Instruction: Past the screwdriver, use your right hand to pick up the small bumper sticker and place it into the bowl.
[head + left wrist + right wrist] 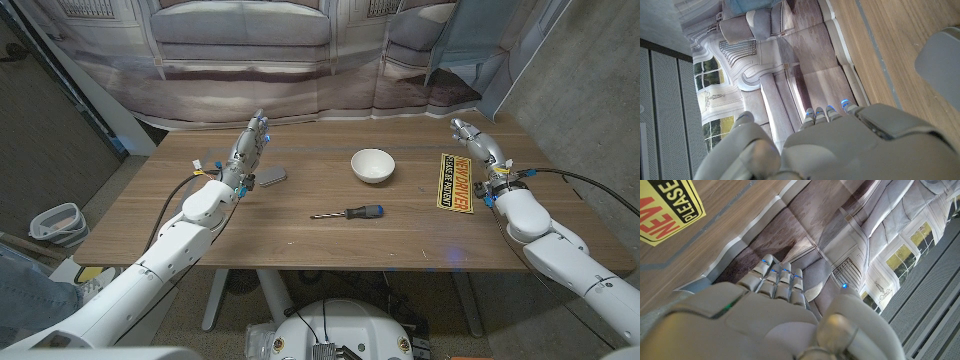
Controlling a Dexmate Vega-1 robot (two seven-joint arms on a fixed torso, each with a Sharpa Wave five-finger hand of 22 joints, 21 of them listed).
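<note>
The small bumper sticker [456, 184], yellow with red and black lettering, lies flat on the wooden desk [300, 235] toward its right side, well to the right of the white bowl [372, 165]. The screwdriver [350, 213] lies in front of the bowl, near the desk's middle. The right hand [478, 143] stands just beside the sticker's far corner, released and holding nothing, fingers together. The left hand [250, 150] is raised at the desk's left, fingers extended, grasping nothing, next to a small grey object [271, 177].
</note>
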